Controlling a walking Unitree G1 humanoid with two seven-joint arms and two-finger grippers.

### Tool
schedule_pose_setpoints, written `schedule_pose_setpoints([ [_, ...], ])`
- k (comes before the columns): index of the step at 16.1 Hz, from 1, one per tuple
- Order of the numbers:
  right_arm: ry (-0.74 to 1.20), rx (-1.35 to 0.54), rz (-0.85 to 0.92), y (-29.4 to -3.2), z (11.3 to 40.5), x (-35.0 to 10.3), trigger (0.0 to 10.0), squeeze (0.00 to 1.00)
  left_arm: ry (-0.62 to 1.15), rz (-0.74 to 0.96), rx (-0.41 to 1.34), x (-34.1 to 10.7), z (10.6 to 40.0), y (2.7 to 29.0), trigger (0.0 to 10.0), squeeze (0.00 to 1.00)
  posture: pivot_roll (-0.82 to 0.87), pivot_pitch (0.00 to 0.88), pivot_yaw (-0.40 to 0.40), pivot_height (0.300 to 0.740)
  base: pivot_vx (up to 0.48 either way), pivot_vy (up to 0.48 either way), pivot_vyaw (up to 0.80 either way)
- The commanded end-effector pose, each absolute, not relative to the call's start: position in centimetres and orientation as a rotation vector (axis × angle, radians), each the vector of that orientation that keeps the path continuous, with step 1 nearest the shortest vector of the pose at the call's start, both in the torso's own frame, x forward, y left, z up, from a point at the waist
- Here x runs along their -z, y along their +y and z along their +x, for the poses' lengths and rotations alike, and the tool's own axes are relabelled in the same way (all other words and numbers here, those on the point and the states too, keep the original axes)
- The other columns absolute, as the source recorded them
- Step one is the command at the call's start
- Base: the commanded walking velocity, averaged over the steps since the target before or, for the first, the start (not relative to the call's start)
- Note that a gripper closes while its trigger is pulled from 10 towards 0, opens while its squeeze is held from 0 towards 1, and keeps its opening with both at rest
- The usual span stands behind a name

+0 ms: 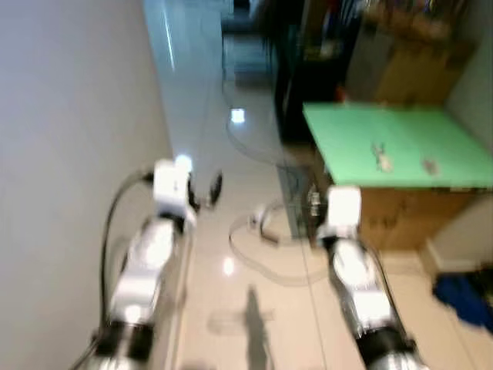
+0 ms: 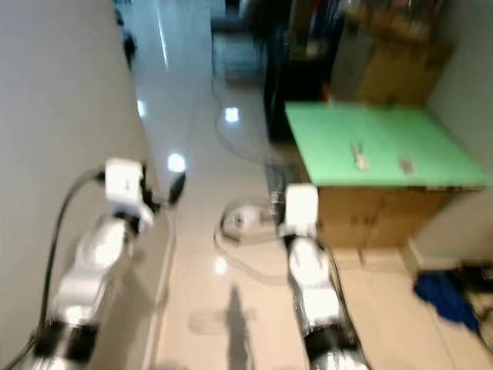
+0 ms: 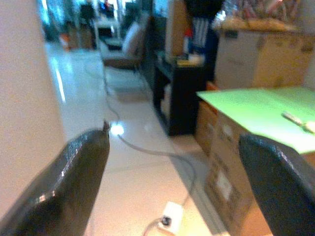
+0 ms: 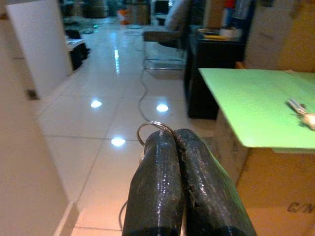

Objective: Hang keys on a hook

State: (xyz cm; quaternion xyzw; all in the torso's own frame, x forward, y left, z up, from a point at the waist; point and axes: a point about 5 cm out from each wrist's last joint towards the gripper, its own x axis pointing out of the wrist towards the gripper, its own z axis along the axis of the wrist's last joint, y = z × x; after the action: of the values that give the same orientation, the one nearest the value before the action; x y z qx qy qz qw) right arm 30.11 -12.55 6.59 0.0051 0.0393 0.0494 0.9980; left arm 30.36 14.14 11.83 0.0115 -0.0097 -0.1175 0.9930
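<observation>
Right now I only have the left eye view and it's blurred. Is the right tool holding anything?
Observer: Yes. In the right wrist view the right tool is shut, and a thin metal ring sticks out past the tips of its fingers. I can't make out any keys on the ring.
Operator: And the left tool, open or shut?
Observer: Open. In the left wrist view the left tool has its fingers wide apart, with nothing between them.
</observation>
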Motion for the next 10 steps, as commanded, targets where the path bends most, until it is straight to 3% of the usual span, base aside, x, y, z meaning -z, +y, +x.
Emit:
schedule_pose_setpoints([
  [1, 0.058, -0.101, -0.006, -12.70, 30.44, -7.00, 10.0, 0.00, -0.029, 0.031, 0.256, -12.12, 30.35, 13.62, 10.0, 0.00, 0.06, 0.000, 0.011, 0.740, 0.000, -0.480, 0.68],
  [9, 0.055, -0.099, -0.011, -12.74, 30.17, -6.71, 10.0, 0.00, -0.038, 0.034, 0.293, -12.17, 30.32, 12.87, 10.0, 0.00, 0.05, 0.000, 0.017, 0.740, 0.000, -0.480, 0.67],
  [10, 0.054, -0.107, -0.008, -12.69, 30.25, -6.74, 10.0, 0.00, -0.039, 0.013, 0.287, -12.26, 30.50, 13.04, 10.0, 0.00, 0.05, 0.000, 0.020, 0.740, 0.000, 0.000, 0.63],
])
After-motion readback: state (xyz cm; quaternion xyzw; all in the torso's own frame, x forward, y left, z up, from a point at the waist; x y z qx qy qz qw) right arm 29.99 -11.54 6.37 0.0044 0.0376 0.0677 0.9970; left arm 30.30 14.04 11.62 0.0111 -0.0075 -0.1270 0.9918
